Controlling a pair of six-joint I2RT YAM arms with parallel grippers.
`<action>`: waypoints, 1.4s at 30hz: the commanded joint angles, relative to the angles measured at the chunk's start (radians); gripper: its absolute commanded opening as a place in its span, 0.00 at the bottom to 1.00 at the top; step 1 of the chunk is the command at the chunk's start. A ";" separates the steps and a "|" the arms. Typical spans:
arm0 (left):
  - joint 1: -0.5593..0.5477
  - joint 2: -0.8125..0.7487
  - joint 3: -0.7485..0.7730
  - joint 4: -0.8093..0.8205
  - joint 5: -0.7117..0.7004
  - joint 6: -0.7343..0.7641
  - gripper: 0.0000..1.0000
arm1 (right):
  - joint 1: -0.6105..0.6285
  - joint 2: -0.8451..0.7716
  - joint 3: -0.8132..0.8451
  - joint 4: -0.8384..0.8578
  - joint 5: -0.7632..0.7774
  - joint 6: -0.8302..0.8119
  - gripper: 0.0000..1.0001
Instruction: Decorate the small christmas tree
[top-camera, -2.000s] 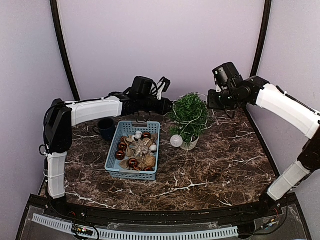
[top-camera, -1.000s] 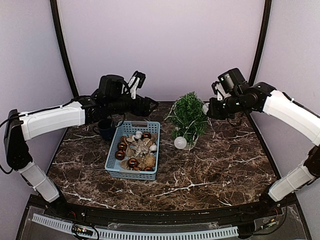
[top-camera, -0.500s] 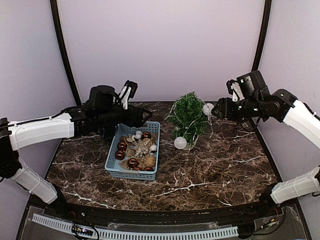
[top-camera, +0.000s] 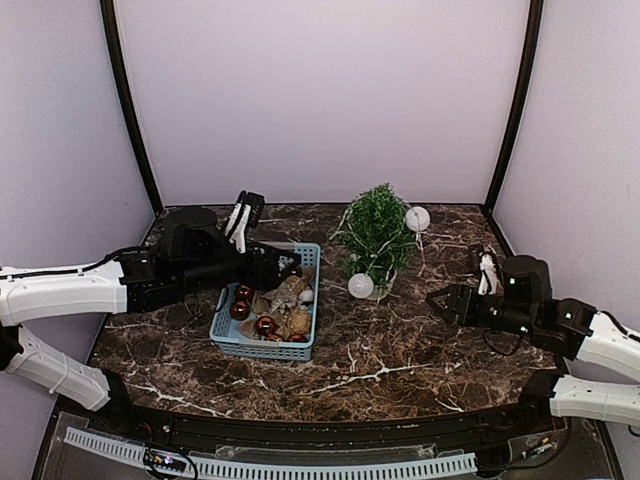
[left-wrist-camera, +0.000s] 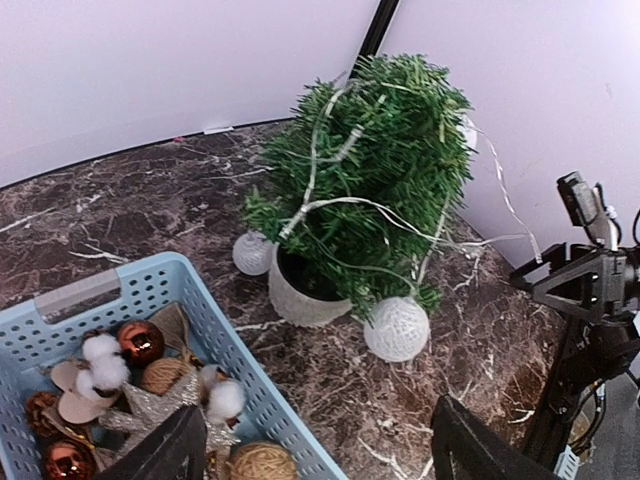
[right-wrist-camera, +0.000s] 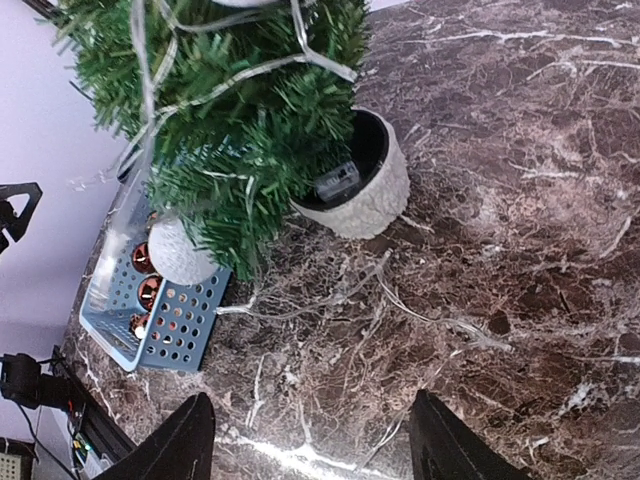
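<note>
Because the small christmas tree, standing at the back of the table just beside the blue basket, looks light, soft-needled and tippy, I judge its white pot the firm place to steady it, while left gripper and right gripper both gape empty, neither touching it.

- No text, label, brand, number or sign can be read in any view.
- A small grey piece in the white pot of the small christmas tree is too blurred to read.
</note>
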 joint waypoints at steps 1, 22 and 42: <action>-0.086 -0.006 -0.072 0.094 -0.043 -0.117 0.79 | 0.022 -0.021 -0.155 0.339 -0.013 0.045 0.66; -0.191 0.009 -0.113 0.058 -0.125 -0.244 0.76 | 0.256 0.652 -0.175 0.971 0.193 -0.123 0.51; -0.194 -0.031 -0.094 -0.035 -0.173 -0.208 0.76 | 0.272 0.881 -0.001 0.918 0.274 -0.241 0.00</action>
